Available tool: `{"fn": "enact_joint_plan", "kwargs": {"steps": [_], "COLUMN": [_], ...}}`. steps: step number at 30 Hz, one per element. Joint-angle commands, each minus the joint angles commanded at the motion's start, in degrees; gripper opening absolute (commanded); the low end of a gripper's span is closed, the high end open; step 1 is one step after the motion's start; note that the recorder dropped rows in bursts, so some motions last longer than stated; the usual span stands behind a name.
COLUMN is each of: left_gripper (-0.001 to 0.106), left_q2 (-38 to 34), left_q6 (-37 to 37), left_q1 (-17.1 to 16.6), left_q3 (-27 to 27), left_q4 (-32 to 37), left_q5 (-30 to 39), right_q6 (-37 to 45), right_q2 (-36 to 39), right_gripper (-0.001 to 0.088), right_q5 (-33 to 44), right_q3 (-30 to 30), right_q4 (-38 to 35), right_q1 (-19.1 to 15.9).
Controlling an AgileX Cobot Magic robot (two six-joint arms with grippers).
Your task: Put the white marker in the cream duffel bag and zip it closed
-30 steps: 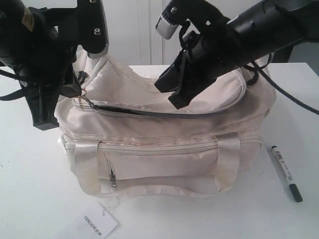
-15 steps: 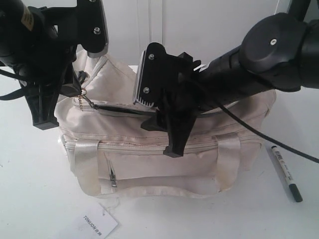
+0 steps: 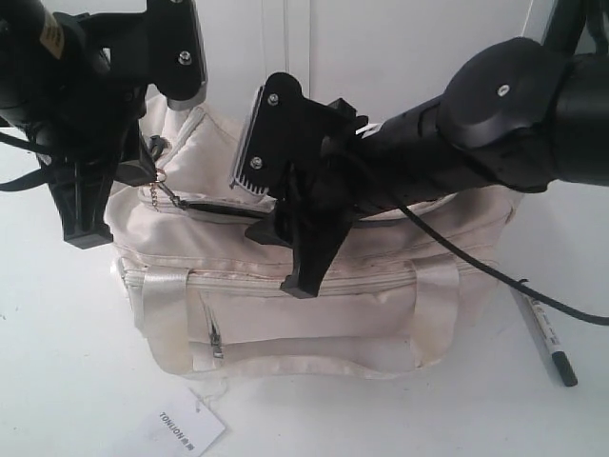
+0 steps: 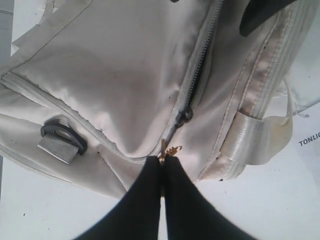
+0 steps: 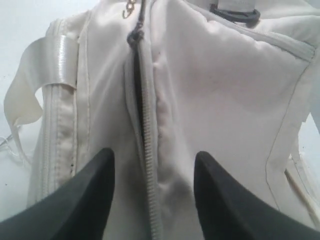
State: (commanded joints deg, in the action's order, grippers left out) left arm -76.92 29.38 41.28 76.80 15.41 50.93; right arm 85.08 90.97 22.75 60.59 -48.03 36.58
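The cream duffel bag [image 3: 314,314] lies on the white table [image 3: 57,362], its top zipper [image 5: 147,140] parted in a dark slit near the slider [image 5: 134,37]. My left gripper [image 4: 163,161] is shut on the gold zipper pull [image 4: 170,149] at the bag's left end. Above the middle of the bag's top, my right gripper [image 3: 276,214] stands open, its fingers on either side of the zipper line and holding nothing. The white marker [image 3: 544,335], with a black cap, lies on the table to the right of the bag, partly crossed by a cable.
A white "TONLION" tag [image 3: 176,428] lies on the table in front of the bag. Shiny webbing handles [image 3: 162,295] hang down the front face. A black end ring [image 4: 62,136] sits on the bag's end. The right arm [image 3: 495,124] stretches across the bag's right half.
My right arm has swung left and down over the bag's top, and its jaws have opened partway. The left gripper, the bag and the marker have not moved.
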Motion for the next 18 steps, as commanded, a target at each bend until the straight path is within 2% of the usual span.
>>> {"fn": "enact_joint_plan", "kwargs": {"steps": [1, 3, 4, 7, 8, 10, 18], "left_gripper": [0.0, 0.0, 0.0, 0.0, 0.0, 0.0, 0.0], "left_q2": [0.0, 0.0, 0.0, 0.0, 0.0, 0.0, -0.86], "left_q6": [0.0, 0.0, 0.0, -0.13, -0.69, -0.95, -0.95], "left_q1": [0.0, 0.0, 0.0, 0.0, 0.0, 0.0, 0.0], "left_q3": [0.0, 0.0, 0.0, 0.0, 0.0, 0.0, 0.0], "left_q4": [0.0, 0.0, 0.0, 0.04, 0.04, 0.04, 1.35], "left_q5": [0.0, 0.0, 0.0, 0.0, 0.0, 0.22, 2.83], "right_q6": [0.09, 0.14, 0.14, 0.14, 0.14, 0.14, 0.14], "right_q2": [0.47, 0.78, 0.78, 0.78, 0.78, 0.78, 0.78], "right_gripper": [0.0471, 0.0406, 0.0322, 0.0181, 0.0084, 0.0, 0.0], "right_q5": [0.0, 0.0, 0.0, 0.19, 0.19, 0.19, 0.19], "right_q3": [0.0, 0.0, 0.0, 0.0, 0.0, 0.0, 0.0], "right_q4": [-0.44, -1.0, -1.31, -1.31, -1.31, -1.31, -1.31], "right_q1": [0.0, 0.0, 0.0, 0.0, 0.0, 0.0, 0.0]}}
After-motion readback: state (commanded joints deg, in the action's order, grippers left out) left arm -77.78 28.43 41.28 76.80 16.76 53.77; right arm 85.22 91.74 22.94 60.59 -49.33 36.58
